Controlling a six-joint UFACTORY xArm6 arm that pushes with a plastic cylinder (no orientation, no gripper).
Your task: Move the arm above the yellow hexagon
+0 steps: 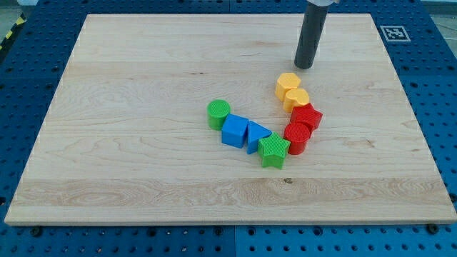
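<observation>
A yellow hexagon (288,83) sits right of the board's centre, touching a second yellow block (297,98) just below it. My tip (305,66) stands on the board just above and slightly right of the yellow hexagon, a small gap apart. Below the yellow pair lie a red star (308,116) and a red cylinder (297,137).
A green star (273,150), a blue triangle (255,134), a blue cube (234,131) and a green cylinder (218,113) form a curved row at the board's centre. The wooden board (143,86) lies on a blue pegboard table. A marker tag (395,33) sits at the top right.
</observation>
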